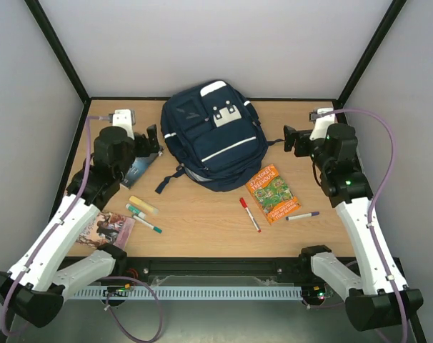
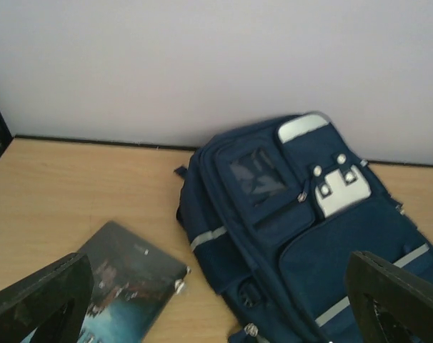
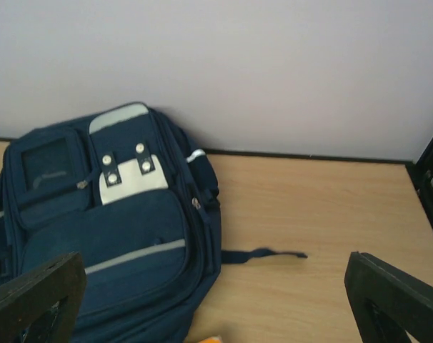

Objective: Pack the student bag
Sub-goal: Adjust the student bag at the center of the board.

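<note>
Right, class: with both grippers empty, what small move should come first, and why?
Probably move the left gripper toward the student bag to start on a zip. The bag looks closed, this gripper and the right gripper stand open and empty, and the orange book and red pen lie outside it.

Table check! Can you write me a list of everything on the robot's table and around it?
Surface: wooden table, no spills seen.
Job's things: bag lying face up at the back, pockets look shut.
Clutter: orange book, dark book, third book at the near left edge, red pen, purple pen, markers, all loose outside the bag.
Grippers: left fingers open, empty, near the dark book; right fingers open, empty, right of the bag.
Cables: purple cables, one along each arm, off the things.
Surroundings: pale walls, black posts.
</note>
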### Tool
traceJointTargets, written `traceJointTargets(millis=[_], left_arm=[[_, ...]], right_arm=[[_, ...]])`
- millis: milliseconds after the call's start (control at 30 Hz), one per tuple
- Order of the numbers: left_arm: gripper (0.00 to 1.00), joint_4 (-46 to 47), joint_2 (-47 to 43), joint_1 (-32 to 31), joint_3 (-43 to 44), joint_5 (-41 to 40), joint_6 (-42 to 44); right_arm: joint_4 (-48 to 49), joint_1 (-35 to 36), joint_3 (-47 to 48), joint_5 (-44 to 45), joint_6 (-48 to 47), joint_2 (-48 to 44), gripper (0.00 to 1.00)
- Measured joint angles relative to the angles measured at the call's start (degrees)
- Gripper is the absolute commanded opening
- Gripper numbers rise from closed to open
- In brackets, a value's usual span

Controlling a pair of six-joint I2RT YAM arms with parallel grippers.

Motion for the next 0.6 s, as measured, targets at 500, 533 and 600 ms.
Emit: traceJointTargets(millis=[500,533,600], left_arm=[[0.99,2.3,3.7,4.9,-13.8,14.1,-3.4],[0.99,2.6,4.8,5.0,-14.2,15.0,-4.2],[0.99,2.8,7.3,5.4,-14.4,16.5,-6.4]], right_arm=[[-2.3,-5.5,-8.9,-13.1,-6.5,2.5,0.94],[-2.7,-5.8,-8.9,-14.1,-7.5,3.6,0.91],[-3.5,-6.1,-8.8,-15.7,-9.2,6.1,0.84]])
